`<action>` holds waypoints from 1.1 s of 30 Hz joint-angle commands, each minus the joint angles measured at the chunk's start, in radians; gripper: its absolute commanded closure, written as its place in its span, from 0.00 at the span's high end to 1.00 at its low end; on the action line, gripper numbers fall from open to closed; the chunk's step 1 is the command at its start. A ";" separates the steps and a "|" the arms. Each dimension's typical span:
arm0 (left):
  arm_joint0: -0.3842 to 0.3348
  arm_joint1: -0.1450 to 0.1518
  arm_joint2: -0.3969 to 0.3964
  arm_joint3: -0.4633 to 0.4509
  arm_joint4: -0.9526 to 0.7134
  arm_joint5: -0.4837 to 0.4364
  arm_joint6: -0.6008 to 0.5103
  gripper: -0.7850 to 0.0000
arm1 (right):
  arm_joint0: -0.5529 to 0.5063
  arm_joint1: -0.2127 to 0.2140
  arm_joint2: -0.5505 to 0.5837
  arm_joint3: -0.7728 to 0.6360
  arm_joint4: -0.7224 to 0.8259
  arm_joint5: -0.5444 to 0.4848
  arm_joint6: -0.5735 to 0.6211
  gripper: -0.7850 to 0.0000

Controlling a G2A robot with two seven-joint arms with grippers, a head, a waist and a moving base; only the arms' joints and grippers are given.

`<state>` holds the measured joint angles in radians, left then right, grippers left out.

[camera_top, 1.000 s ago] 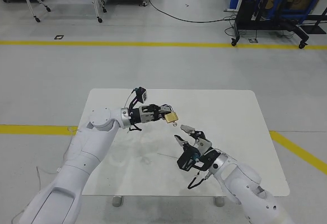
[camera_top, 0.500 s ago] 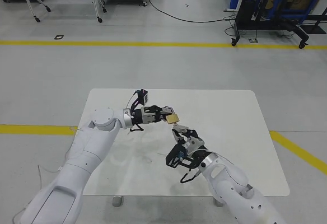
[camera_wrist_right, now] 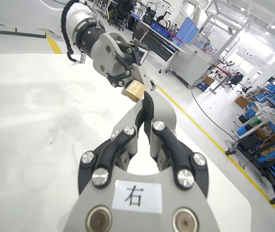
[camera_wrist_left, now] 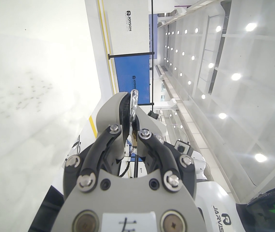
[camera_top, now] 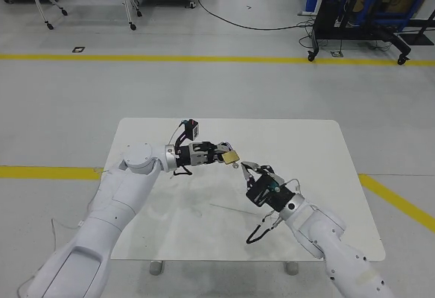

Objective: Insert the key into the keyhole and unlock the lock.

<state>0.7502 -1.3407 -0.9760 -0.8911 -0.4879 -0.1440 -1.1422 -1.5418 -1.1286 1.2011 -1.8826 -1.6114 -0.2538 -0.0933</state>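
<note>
L gripper (camera_top: 223, 153) comes in from the left and holds the lock (camera_top: 230, 157) in the air over the table (camera_top: 314, 141), approx mid-width and over the far half. Fingers are closed tight on it.

Lock is a small brass padlock w/ a squarish yellow-gold body, flat faces and slightly rounded edges. In R wrist view the body sits tilted, tucked under one pale L finger, w/ a corner pointing down toward the tabletop. A silver metal part (camera_wrist_left: 134, 101) pokes out just past the L fingertips. It's shiny w/ a bumpy surface and is pinched btwn the black ribbed pads. In L wrist view a sliver of brass shows deeper in, btwn the two fingers.

R gripper (camera_wrist_right: 147, 100) comes up from the near right, w/ its tips right at the lock's near lower edge, touching or all but touching. Its fingers are drawn nearly together, ribbed pads almost meeting, only a thin slit btwn them. Can't tell if a key is pinched there since the tips hide that spot.

The two grippers meet nose to nose at the lock, L from the left, R from the near right. Tabletop is white w/ faint scuffs and dark specks.
</note>
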 commanded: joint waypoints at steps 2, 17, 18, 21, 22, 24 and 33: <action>0.000 0.000 0.000 0.001 0.000 -0.001 -0.001 0.00 | -0.008 0.002 0.020 -0.005 0.007 -0.010 -0.008 0.00; -0.011 -0.024 0.151 -0.005 0.288 0.198 0.153 0.00 | -0.099 0.024 0.247 -0.040 0.172 -0.088 -0.119 1.00; -0.014 -0.028 0.159 -0.006 0.298 0.220 0.172 0.00 | -0.113 0.026 0.265 -0.050 0.182 -0.091 -0.125 1.00; -0.027 -0.040 0.182 -0.014 0.319 0.298 0.224 0.00 | -0.153 0.030 0.315 -0.078 0.191 -0.097 -0.137 1.00; -0.031 -0.044 0.189 -0.012 0.320 0.336 0.239 0.00 | -0.165 0.031 0.329 -0.087 0.188 -0.097 -0.141 1.00; -0.044 -0.054 0.215 -0.015 0.351 0.409 0.271 0.00 | -0.190 0.033 0.352 -0.102 0.179 -0.092 -0.143 1.00; -0.094 -0.109 0.319 0.000 0.413 0.695 0.337 0.00 | -0.247 0.035 0.408 -0.078 0.211 -0.114 -0.180 1.00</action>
<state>0.6624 -1.4434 -0.6666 -0.8914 -0.0763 0.5171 -0.8051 -1.7873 -1.0934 1.6070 -1.9690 -1.4057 -0.3657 -0.2727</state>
